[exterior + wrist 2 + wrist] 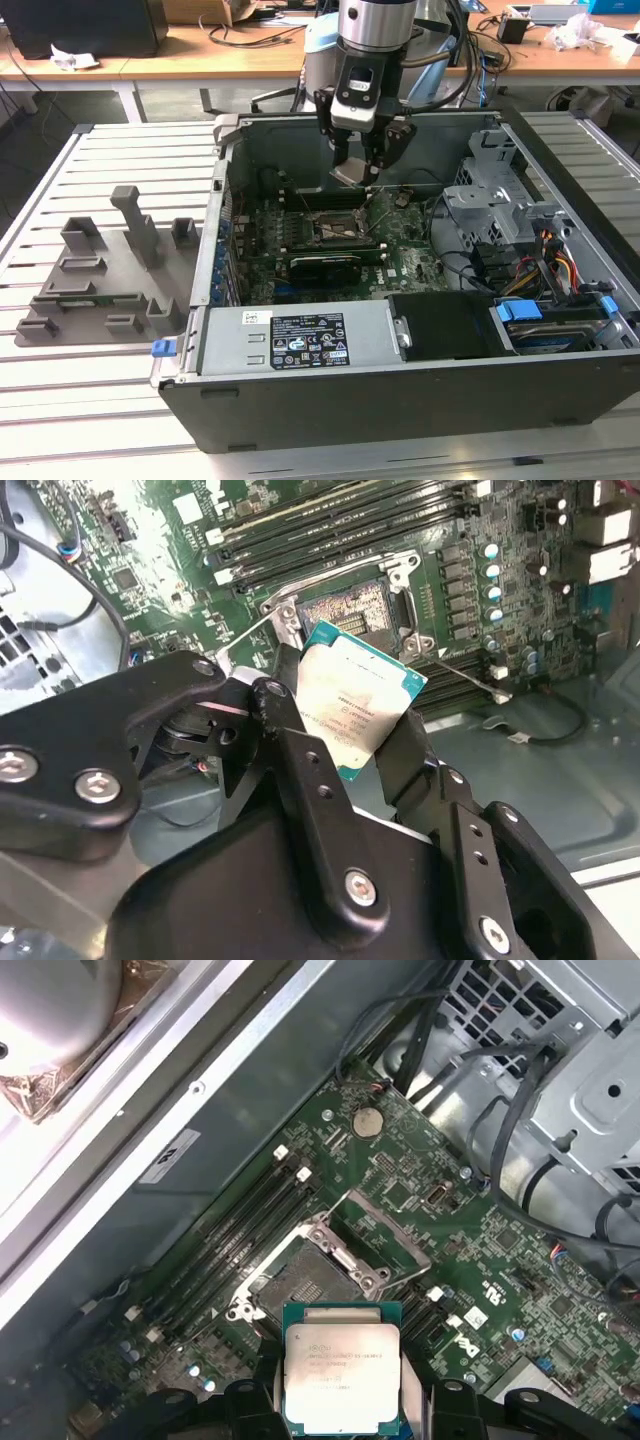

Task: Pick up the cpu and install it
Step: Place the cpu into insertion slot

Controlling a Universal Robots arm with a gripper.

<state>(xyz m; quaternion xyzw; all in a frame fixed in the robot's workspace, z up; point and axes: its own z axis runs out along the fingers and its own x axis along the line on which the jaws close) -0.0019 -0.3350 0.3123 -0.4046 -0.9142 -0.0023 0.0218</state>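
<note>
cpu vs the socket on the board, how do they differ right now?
The cpu is clamped in the gripper, up off the board; the socket sits fixed in the motherboard. The cpu shows a pale metal top with a teal rim; the socket is a dark recess in a metal frame. The cpu hangs tilted; the socket lies flat, empty, its plate swung open. Both are squarish, of similar outline.

We see bright, even overhead light; soft shadow fills the computer case (400, 400); in the second wrist view glare whitens the cpu (355, 705) and the circuit board (150, 540).
</note>
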